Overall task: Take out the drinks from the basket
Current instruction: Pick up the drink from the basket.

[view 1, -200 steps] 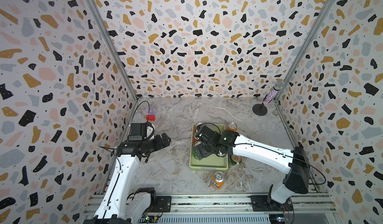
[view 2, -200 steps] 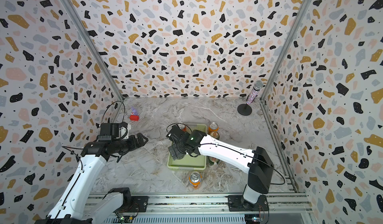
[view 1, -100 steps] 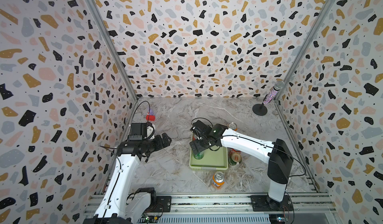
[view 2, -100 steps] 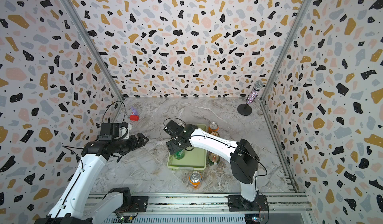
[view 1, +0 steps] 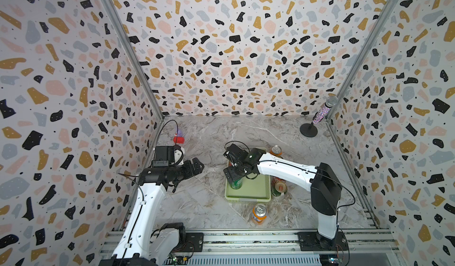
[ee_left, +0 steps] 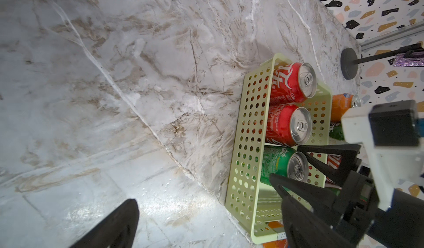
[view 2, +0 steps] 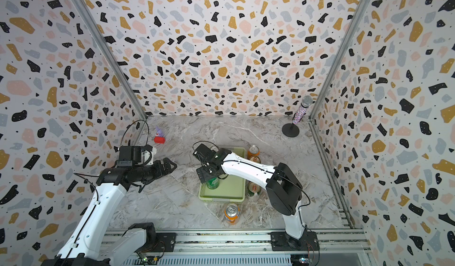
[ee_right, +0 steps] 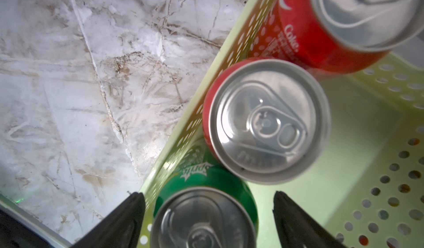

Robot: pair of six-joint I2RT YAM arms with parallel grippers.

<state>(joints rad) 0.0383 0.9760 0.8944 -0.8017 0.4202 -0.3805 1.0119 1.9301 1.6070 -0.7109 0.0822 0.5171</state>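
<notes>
The right gripper (ee_right: 207, 195) points down with its jaws apart and nothing in them. Its two black fingers (ee_right: 296, 219) stand either side of the silver top of a bright green aluminium soda can (ee_left: 274, 164), and a gap shows between the can and the finger on the basket's inner side. The can stands upright straight beneath the gripper, in the pale yellow-green perforated plastic basket (ee_left: 247, 143), tight against its long wall. Just past the fingertips two red aluminium cans (ee_right: 268, 120) carry the row on along that wall, the nearer one just beside the green can.

The tab looks unopened, so the can is probably full: stiff under a squeeze, fairly heavy for its size, with a smooth printed skin that will likely be slippery. The best hold looks to be across the round body, just under the top shoulder, with the pads on opposite sides so that the rim acts as a stop if the can slides.

The wall side is the awkward one. That finger lines up with the basket wall, and I cannot tell whether it is inside or outside it. If it is outside, closing would pinch wall and can together and could drag the light basket up.

The left gripper (view 1: 197, 164) is well apart from the right one, over the bare marble-patterned table (ee_left: 114, 74), open and empty
</notes>
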